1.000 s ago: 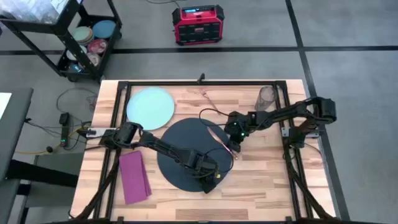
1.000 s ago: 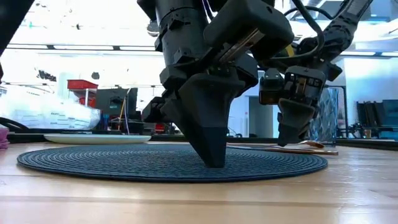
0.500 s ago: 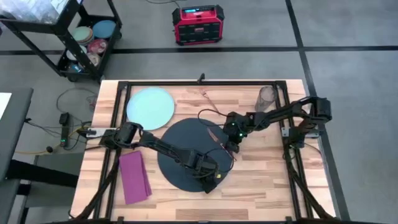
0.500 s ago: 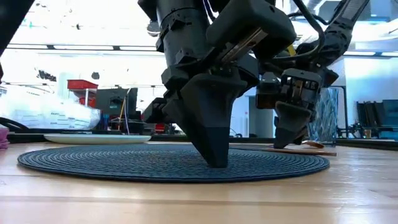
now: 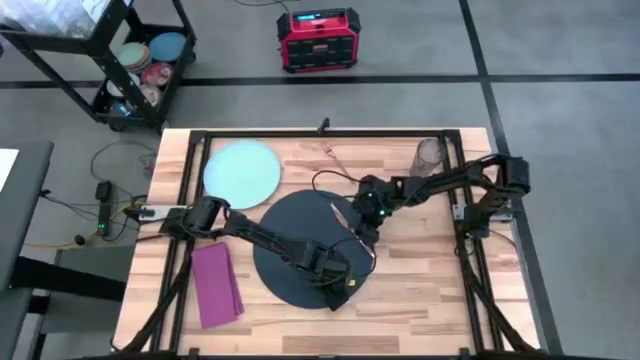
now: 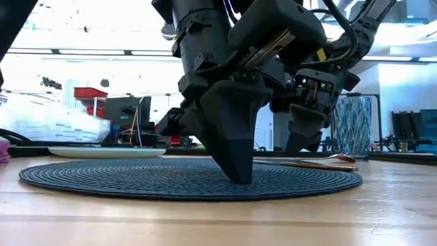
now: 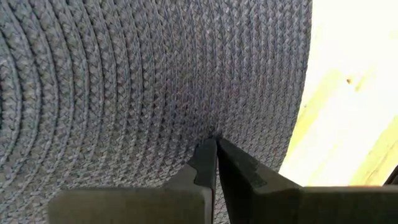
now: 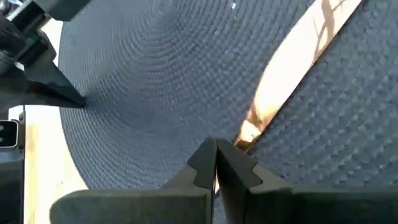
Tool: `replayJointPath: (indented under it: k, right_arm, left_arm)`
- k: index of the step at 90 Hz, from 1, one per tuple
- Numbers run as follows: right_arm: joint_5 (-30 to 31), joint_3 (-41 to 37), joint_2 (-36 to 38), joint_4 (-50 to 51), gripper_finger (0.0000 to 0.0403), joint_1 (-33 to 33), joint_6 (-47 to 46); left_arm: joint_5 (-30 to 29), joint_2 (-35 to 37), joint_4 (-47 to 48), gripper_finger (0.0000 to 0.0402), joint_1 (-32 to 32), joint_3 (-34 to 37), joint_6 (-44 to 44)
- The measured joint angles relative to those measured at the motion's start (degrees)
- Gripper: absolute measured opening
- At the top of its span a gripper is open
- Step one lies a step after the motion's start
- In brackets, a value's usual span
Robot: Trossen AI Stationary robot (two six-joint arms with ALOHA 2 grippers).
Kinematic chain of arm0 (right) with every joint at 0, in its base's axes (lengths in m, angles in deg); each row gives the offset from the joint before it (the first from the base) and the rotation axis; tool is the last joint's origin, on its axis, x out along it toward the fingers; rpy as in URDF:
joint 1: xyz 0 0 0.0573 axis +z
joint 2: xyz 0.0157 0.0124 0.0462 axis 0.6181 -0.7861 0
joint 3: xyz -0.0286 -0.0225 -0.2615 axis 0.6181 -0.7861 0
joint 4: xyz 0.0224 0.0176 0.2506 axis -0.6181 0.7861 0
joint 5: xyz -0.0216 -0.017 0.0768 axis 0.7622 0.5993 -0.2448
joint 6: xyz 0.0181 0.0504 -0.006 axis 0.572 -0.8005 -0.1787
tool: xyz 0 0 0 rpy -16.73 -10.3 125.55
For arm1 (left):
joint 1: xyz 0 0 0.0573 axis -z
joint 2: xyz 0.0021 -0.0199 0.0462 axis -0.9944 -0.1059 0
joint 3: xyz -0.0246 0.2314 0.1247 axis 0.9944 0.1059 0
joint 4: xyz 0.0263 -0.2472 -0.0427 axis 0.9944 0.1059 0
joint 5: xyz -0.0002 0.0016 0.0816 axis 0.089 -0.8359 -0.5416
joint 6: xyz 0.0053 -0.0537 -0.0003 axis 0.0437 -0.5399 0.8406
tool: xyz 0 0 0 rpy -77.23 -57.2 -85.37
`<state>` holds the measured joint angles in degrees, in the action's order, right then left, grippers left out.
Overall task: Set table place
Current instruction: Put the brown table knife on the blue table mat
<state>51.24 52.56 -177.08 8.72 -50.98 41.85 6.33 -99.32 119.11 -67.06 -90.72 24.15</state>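
Observation:
A dark round mat (image 5: 290, 245) lies in the middle of the table (image 5: 420, 290). Left of it lie a pale blue plate (image 5: 242, 172), farther off, and a magenta napkin (image 5: 215, 285), nearer. A smoky glass tumbler (image 5: 428, 157) stands at the far right. One copper cutlery piece (image 8: 283, 87) lies slanting on the mat's right part. Another cutlery piece (image 5: 335, 158) lies on the wood beyond the mat. My left gripper (image 5: 345, 284) is shut, its tips on the mat near the mat's near right edge. My right gripper (image 5: 363, 234) is shut at the middle of the cutlery piece on the mat. My left gripper presses its shut fingertips (image 7: 214, 144) down on the mat's woven top (image 7: 155, 93), a little inside the rim, coming from above. My right gripper meets the cutlery piece's middle at its fingertips, slanting down from the table's right. The piece's remaining length lies flat on the mat.
A black wheeled cart (image 5: 140, 60) with dishes and a red box (image 5: 318, 38) stand on the floor beyond the table. Bare wood shows right of the mat and along the near edge. A black frame runs round the tabletop.
My right gripper has moved toward the table's left, over the mat's right part. The copper cutlery piece has slid the same way with it, staying flat on the mat.

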Motion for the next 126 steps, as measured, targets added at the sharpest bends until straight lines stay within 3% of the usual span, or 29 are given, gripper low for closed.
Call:
replayJointPath:
  k: [13, 45, 76, 112, 126]
  right_arm:
    - [0.0, 0.0, 0.0, 3.2, 0.0, 0.2, 2.0]
    - [-1.2, 0.4, -2.4, -1.0, 0.0, 1.5, 0.7]
    - [-4.5, 7.0, -6.3, -2.7, 0.0, 1.5, 0.6]
    - [-4.4, 9.0, -4.0, 8.1, 0.0, 0.2, 6.1]
    - [-3.5, 7.7, -4.0, 7.3, 0.0, 1.3, 6.4]
  left_arm:
    - [0.0, 0.0, 0.0, 0.0, -0.1, 0.0, 0.0]
    - [0.0, 0.0, -0.5, 0.0, -0.1, 0.0, -0.1]
    - [0.0, 0.0, -0.6, 0.0, -0.1, 0.0, -0.9]
    - [0.0, 0.0, -0.7, 0.0, -0.1, 0.0, -1.2]
    - [0.0, 0.0, -0.7, 0.0, -0.1, 0.0, -1.2]
